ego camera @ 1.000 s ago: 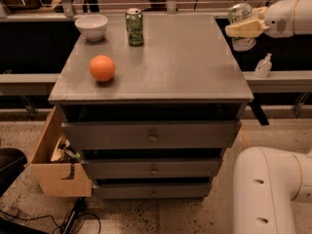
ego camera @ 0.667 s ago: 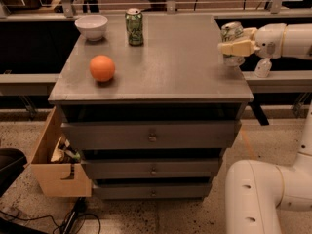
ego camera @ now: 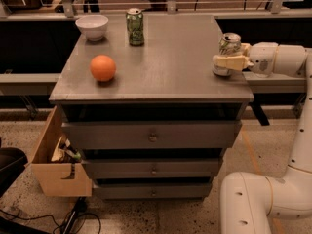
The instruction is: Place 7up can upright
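– one slip is what i'd watch for. the 7up can [ego camera: 229, 44] sits right at the right-hand edge of the table [ego camera: 170, 67], near the front corner, so there's little room beside it.

– where's the gripper [ego camera: 223, 62]?

– reaching in from the right, level with the can's middle. its pale fingers [ego camera: 234, 61] are clamped across the can, so it has hold of it.

– is the can down on the table?

– its base looks to be at the surface or just above it; i can't tell which. if it lets go with a gap under the can, it could drop, wobble and tip.

– and if it is down?

– then pulling away is the risk. a finger dragging on the side could knock the can over, or push it off the edge to the floor.

– how does the can look?

– upright, silvery-white with faint green marks and a shiny metal top. it looks a bit dented, so it may not stand quite true.

– anything else close by?

– no. the green can [ego camera: 135, 27], the bowl [ego camera: 92, 26] and the orange [ego camera: 103, 68] are well apart from it, over on the left half.
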